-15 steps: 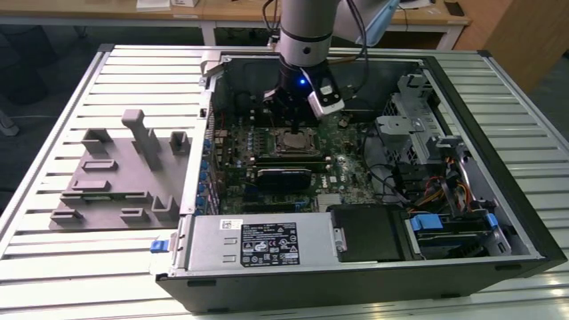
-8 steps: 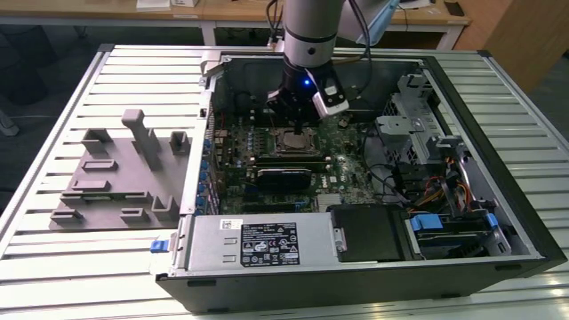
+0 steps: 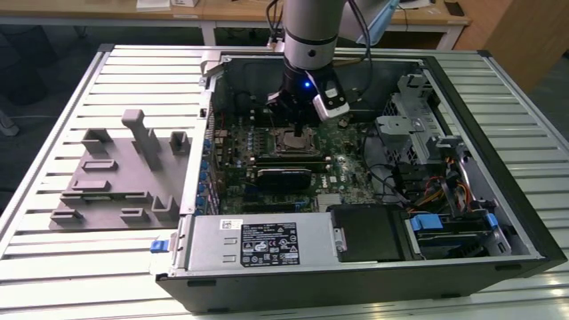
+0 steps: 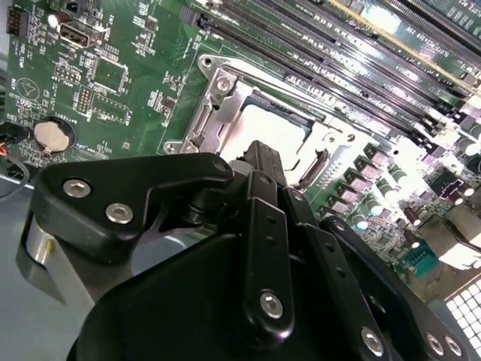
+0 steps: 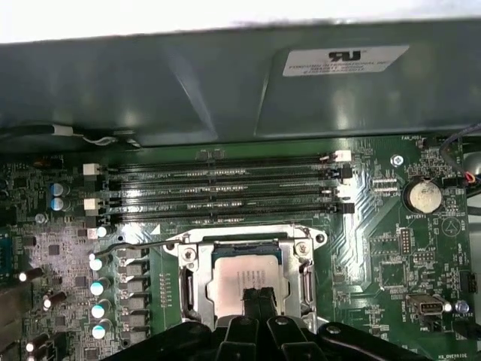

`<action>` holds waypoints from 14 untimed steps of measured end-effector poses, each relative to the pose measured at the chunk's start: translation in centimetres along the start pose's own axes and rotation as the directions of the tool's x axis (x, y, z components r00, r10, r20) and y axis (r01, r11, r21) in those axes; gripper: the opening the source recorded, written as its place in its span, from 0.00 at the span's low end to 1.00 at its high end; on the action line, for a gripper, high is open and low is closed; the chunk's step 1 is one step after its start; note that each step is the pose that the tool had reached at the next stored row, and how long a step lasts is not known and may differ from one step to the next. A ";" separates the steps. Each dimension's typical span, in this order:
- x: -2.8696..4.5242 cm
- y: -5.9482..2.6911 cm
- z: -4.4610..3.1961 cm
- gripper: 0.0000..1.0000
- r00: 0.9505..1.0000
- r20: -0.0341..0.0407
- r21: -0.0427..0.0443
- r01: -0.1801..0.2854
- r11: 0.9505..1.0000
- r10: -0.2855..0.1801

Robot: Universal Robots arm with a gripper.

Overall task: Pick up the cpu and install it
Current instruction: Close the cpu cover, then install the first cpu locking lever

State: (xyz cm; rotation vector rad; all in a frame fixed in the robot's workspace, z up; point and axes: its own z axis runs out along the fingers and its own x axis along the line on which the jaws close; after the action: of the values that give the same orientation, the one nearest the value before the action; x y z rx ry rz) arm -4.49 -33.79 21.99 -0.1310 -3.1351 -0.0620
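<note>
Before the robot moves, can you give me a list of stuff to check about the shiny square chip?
1. Is the cpu inside the socket frame? ok.
2. Is the gripper right over the cpu? ok.
3. Is the gripper shut, with nothing between its fingers? ok.
4. Is the gripper touching the cpu? cannot tell.
5. Is the cpu lying flat in its seat? cannot tell.
6. Are the memory slots apart from the gripper? ok.

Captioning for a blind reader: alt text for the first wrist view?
A silvery cpu lies in the motherboard socket, with the shut hand over it. Memory slots run beside the socket; a coin battery sits farther off.
</note>
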 end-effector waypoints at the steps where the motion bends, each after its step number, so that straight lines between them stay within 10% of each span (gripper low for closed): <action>1: 0.01 0.00 0.00 0.11 1.000 0.000 0.000 0.000 1.000 0.000; 14: 0.03 0.02 -0.68 0.11 1.000 0.001 0.000 -0.001 1.000 0.001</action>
State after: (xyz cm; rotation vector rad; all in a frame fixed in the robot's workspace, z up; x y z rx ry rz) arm -4.52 -33.80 22.68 -0.1326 -3.1362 -0.0620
